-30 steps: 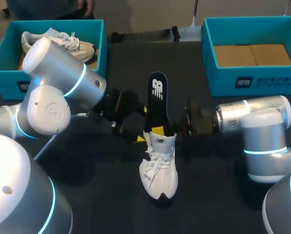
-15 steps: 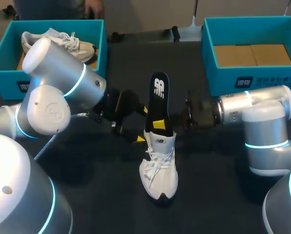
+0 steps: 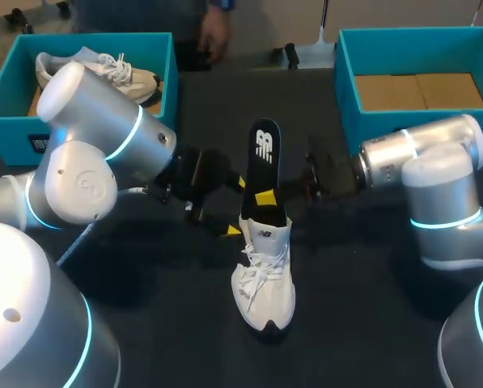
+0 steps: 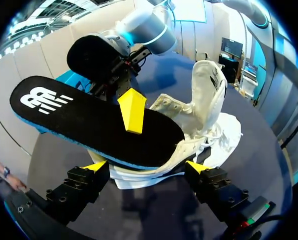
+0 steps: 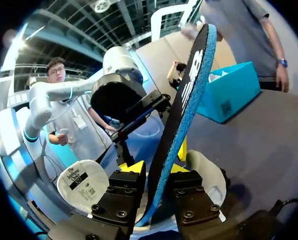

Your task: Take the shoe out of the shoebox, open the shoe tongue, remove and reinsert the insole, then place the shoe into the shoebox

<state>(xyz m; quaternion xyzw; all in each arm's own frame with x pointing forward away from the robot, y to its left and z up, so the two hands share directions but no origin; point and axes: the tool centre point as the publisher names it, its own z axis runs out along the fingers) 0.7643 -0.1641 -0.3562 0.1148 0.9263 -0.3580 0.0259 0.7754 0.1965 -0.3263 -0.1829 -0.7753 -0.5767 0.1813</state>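
Right tool (image 5: 153,169) higher on flat black insole (image 3: 264,149).

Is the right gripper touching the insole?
Touching. The right wrist view shows the right gripper part open with its fingers on either side of the insole; the left wrist view shows one fingertip on it.
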